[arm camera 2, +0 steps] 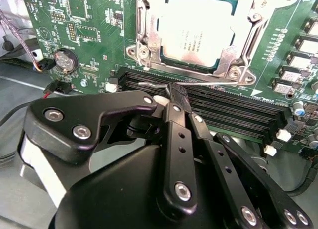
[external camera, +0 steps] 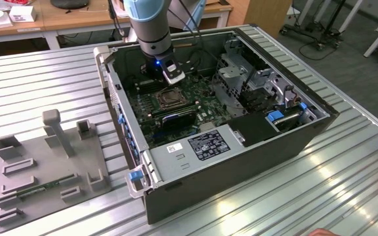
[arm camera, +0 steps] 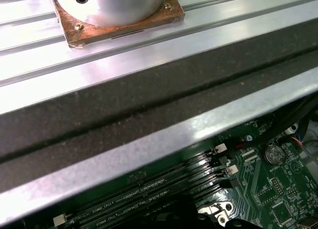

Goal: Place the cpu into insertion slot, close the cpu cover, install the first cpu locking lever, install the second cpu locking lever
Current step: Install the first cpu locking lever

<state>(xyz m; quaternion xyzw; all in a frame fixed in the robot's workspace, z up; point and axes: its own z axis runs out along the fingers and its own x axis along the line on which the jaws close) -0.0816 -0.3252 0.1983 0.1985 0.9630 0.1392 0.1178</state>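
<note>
In the second wrist view the pale silver cpu lies flat in the insertion slot. The silvery cpu cover is down around it. A thin wire cpu locking lever runs along the socket's edge beside the memory slots. My gripper is shut, its black fingertips together and touching that lever; I cannot tell whether the wire is pinched between them. In the exterior view the gripper hangs inside the open computer case just behind the socket.
Long black memory slots lie under the fingers, and a coin battery is close by. The case walls and a drive cage hem the board in. A grey fixture plate lies on the ribbed table.
</note>
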